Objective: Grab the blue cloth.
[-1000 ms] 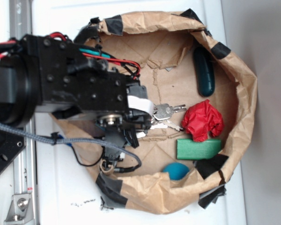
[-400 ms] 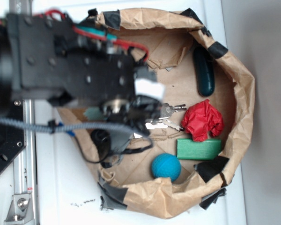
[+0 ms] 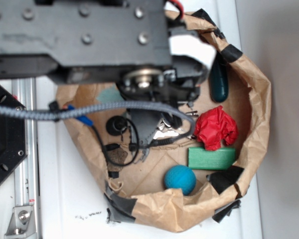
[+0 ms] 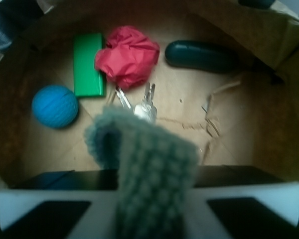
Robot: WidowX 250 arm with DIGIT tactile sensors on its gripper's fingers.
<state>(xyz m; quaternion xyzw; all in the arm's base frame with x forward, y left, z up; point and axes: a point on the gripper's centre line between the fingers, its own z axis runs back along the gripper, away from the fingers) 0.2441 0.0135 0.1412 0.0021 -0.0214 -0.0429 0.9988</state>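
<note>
Wrist view: the end effector [image 4: 152, 211] is clamped on the pale teal-blue terry cloth [image 4: 149, 174], whose fuzzy woven fold rises from between the two black finger pads at the bottom of the frame and hangs above the brown paper floor of the bag. Going left to right beyond the end effector, a round darker blue ball [image 4: 55, 105] lies far to the left; a flat green rectangular block [image 4: 88, 64] sits ahead and left, next to the ball; a crumpled red wad of fabric [image 4: 128, 56] lies straight ahead, touching the block's edge; a small bunch of silver metal keys [image 4: 142, 105] rests just past the cloth's top edge, below the red wad; and a dark green oblong case [image 4: 202, 56] lies ahead and to the right. In the exterior view the black arm covers the upper left, and only a small teal patch of the cloth [image 3: 109, 94] shows beneath it, just left of the wrist. The same things sit inside the crumpled brown paper bag [image 3: 256, 89], which is patched with black tape and stands on a white worktop [image 3: 65, 199].
</note>
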